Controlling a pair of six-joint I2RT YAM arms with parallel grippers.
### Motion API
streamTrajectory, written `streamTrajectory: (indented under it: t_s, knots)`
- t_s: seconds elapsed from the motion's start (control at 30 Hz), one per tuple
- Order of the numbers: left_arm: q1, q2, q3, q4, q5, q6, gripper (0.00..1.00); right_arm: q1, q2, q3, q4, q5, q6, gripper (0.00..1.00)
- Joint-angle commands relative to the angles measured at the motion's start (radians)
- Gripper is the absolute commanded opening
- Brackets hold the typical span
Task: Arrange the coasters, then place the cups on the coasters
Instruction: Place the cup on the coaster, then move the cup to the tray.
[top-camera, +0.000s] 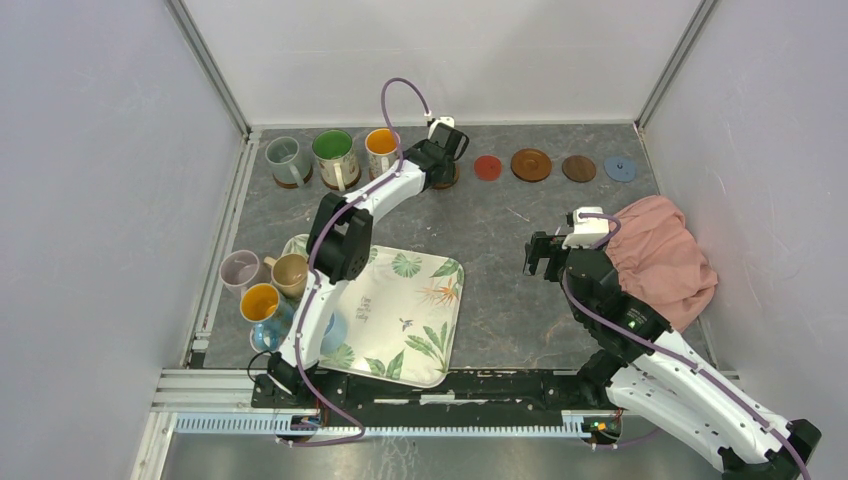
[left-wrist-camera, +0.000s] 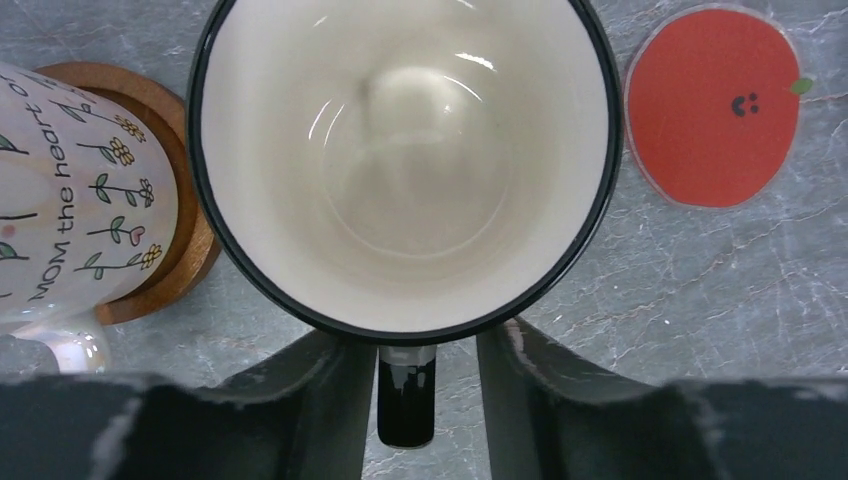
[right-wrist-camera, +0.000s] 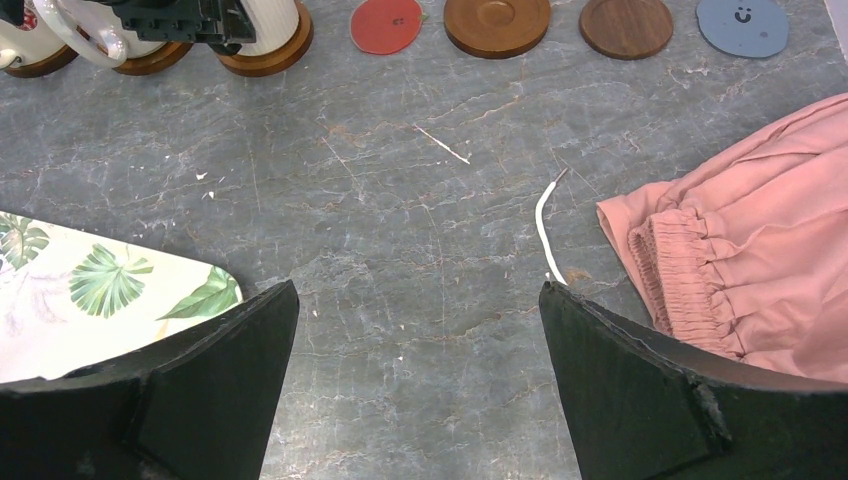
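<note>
Left claw (left-wrist-camera: 412, 345) is being held slightly parted astride the dark handle of the cream cup (left-wrist-camera: 400, 150), nothing gripped; that cup is being borne on a wooden coaster (right-wrist-camera: 270, 62) just beside the red coaster (left-wrist-camera: 715, 105). Right claw (right-wrist-camera: 415, 295) is being held wide open, empty.

Mugs (top-camera: 335, 155) stand on coasters (top-camera: 291, 183) back-left; bare coasters (top-camera: 531, 165) continue rightward; tray (top-camera: 420, 320) lies nearer.

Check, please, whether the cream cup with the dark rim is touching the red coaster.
Apart. The left wrist view shows a strip of bare grey table between the cream cup and the red coaster beside it.
</note>
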Motion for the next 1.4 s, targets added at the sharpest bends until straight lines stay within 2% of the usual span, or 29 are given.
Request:
streamTrajectory:
  t_s: [0.0, 0.37, 0.5, 0.93, 1.37]
  knots:
    - [0.001, -0.076, 0.008, 0.05, 0.009, 0.037, 0.52, -0.002, -0.001, 0.014, 0.009, 0.012, -0.012, 0.98]
    - [-0.025, -0.234, -0.124, 0.066, 0.037, 0.051, 0.9, -0.002, 0.011, -0.014, 0.047, 0.016, -0.022, 0.98]
    - [-0.041, -0.325, -0.223, 0.066, 0.042, 0.042, 0.99, -0.001, 0.036, -0.019, 0.062, 0.022, -0.033, 0.98]
    - [-0.052, -0.766, -0.714, 0.067, 0.051, -0.059, 1.0, -0.002, 0.069, -0.035, 0.082, -0.013, -0.045, 0.98]
    - [-0.053, -1.19, -1.068, -0.089, -0.011, -0.192, 1.0, -0.001, 0.14, -0.036, 0.142, -0.086, -0.069, 0.98]
